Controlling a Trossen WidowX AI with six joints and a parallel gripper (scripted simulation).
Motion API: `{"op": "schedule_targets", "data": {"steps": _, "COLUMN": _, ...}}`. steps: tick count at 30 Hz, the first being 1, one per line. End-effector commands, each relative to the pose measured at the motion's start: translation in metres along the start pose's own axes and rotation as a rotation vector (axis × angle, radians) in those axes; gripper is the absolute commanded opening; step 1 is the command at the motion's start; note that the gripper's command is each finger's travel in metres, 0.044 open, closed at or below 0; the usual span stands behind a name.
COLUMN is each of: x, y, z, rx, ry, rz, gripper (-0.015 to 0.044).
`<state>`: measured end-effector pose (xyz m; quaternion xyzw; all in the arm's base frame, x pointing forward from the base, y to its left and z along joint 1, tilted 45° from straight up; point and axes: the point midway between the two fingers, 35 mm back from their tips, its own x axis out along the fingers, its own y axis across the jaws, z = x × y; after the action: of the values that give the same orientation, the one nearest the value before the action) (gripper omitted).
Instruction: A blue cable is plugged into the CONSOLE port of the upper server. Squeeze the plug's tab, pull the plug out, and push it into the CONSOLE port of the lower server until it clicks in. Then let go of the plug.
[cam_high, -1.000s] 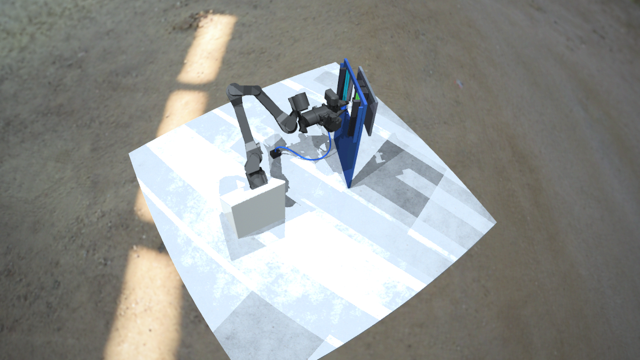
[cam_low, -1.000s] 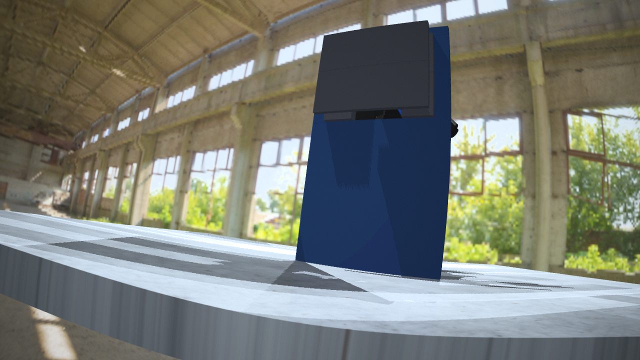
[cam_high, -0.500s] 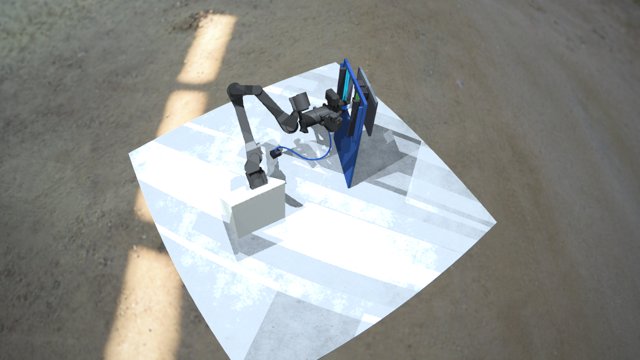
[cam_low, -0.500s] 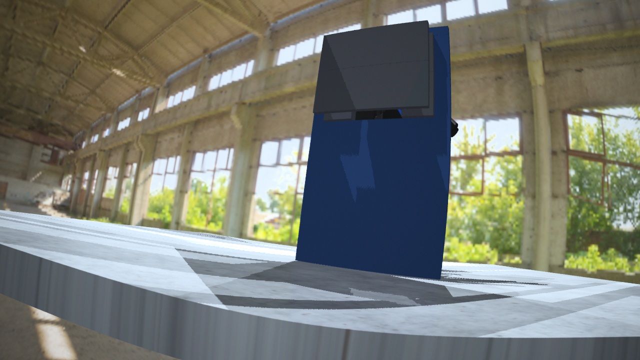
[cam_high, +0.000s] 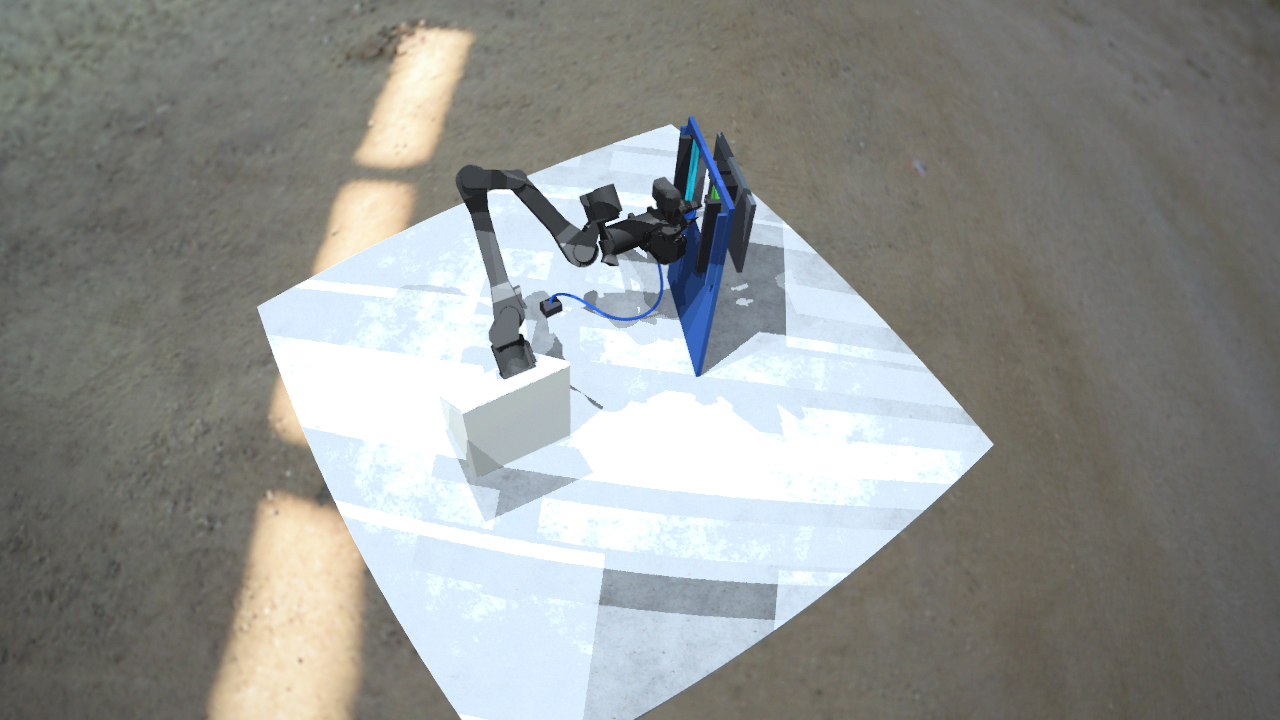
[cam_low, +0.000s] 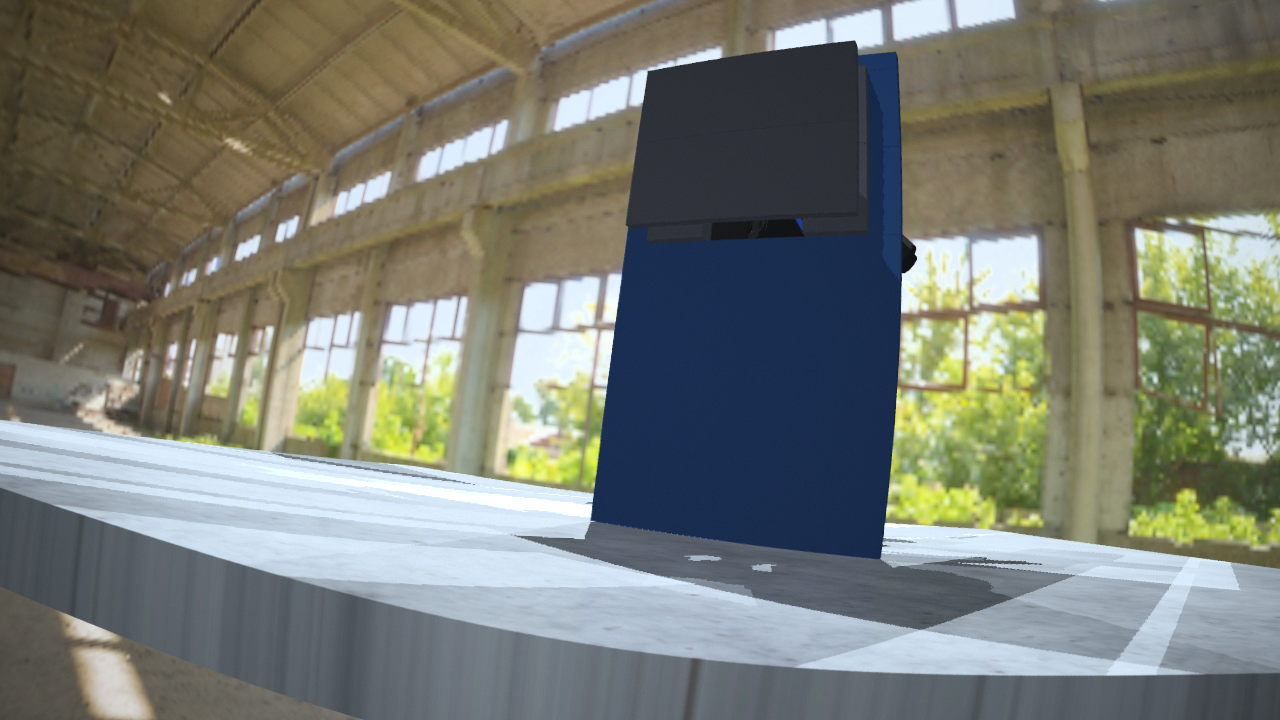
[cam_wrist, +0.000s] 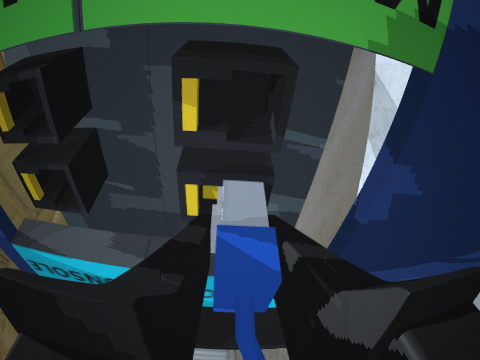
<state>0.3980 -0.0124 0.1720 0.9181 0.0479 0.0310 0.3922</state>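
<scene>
Plug, blue body w/ pale grey head, is btwn the two black fingers of the gripper; jaws closed on its sides, grip confirmed. Wrist view: head points at the lower center port and overlaps its opening; depth of entry, if any, can't be told. Yellow parts visible inside that port, L of the head. Larger socket sits directly above, also w/ a yellow strip; two more dark sockets stacked at L side of view. Green label strip runs across top of view, lettering cut off; cyan label strip below reads CONSOLE, upside down, partly hidden. Blue cable leaves the plug's rear and, per top view, curves to a small black block near the arm's foot. Blue rack panel stands upright on the table, dark slabs on its far side. Arm is mounted on a pale pedestal, reaching across to the panel.
</scene>
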Motion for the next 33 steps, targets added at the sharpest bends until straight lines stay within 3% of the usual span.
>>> {"op": "schedule_targets", "data": {"steps": 1, "x": 0.0013, "y": 0.0009, "z": 0.0014, "rx": 0.002, "ry": -0.005, "rz": 0.007, "gripper": 0.0000}}
{"op": "schedule_targets", "data": {"steps": 19, "x": 0.0037, "y": 0.0009, "z": 0.0023, "rx": 0.001, "ry": -0.004, "rz": 0.007, "gripper": 0.0000}}
{"op": "schedule_targets", "data": {"steps": 33, "x": 0.0023, "y": -0.0002, "z": 0.0009, "rx": 0.000, "ry": 0.001, "rz": 0.001, "gripper": 0.0368}}
